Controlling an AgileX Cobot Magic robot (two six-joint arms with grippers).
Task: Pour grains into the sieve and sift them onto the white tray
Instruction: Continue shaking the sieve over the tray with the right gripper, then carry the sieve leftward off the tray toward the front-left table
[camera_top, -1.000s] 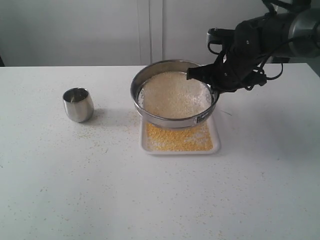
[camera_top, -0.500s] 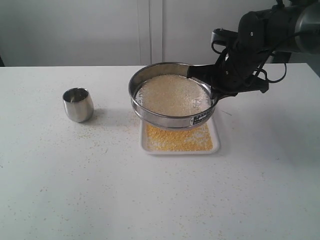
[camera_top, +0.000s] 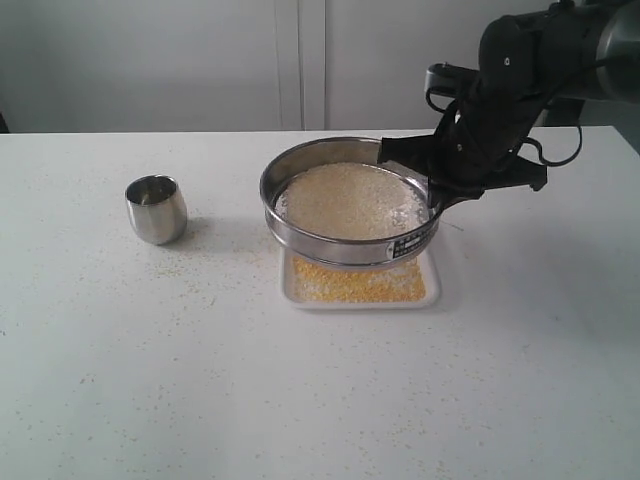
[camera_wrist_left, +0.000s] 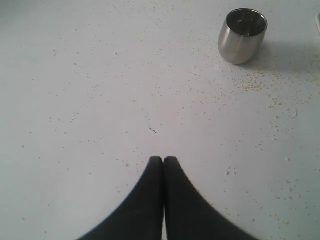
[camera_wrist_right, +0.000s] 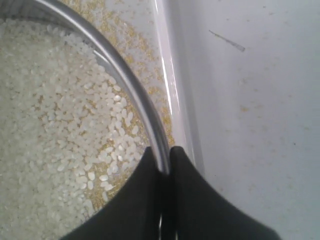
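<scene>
Raised over the white tray (camera_top: 360, 304) and covering its far part: the sieve (camera_top: 330, 245), roughly level, small dark label (camera_top: 408, 243) on the near wall. Inside, spread across the mesh, the coarser pale grains (camera_top: 350, 198); below, on the tray's near strip, a layer of the fine golden-yellow ones. Pinched at the sieve's right-hand rim wall by the right gripper (camera_top: 432, 192), one finger inside the wall and one outside, nearly together with only the thin steel between them. Seen close from the right wrist: that rim passing between the black fingertips, whitish grains on one side, golden ones and the tray's edge on the other. Well apart to the left, upright on the white table (camera_top: 300, 400), a small steel cup (camera_top: 156, 209). Scattered around cup and tray, stray grains. Over bare, speckled table, with the cup in its wrist view, the left gripper (camera_wrist_left: 163, 159), fingers pressed together on nothing.
</scene>
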